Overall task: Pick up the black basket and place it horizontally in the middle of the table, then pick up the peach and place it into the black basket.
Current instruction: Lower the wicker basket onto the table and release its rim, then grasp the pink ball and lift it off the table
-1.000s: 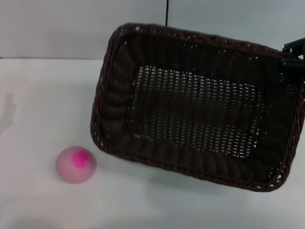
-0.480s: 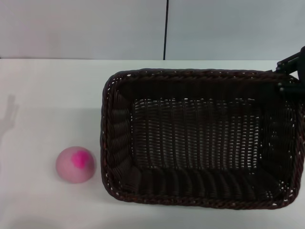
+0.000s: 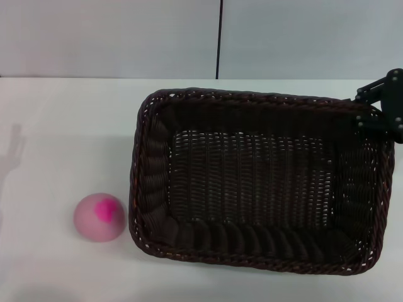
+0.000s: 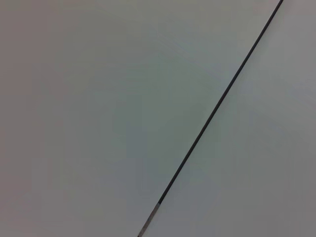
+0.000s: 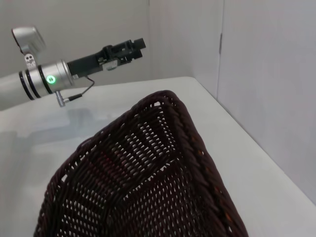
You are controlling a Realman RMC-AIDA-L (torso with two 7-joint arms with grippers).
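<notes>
The black basket is held tilted above the white table, long side across, at centre-right in the head view. Its rim corner fills the lower middle of the right wrist view. My right gripper is at the basket's far right rim corner and is shut on it. The peach, pale pink with a magenta blotch, lies on the table just left of the basket's near left corner. My left gripper shows only in the right wrist view, held out above the table beyond the basket. The left wrist view shows neither basket nor peach.
A grey wall with a dark vertical seam stands behind the table. The left wrist view shows only that wall and seam. The table's right edge runs close to a side wall.
The basket came down from a raised, tilted pose but is still held tilted above the table. The right gripper shows more at the rim. The peach has not moved.
</notes>
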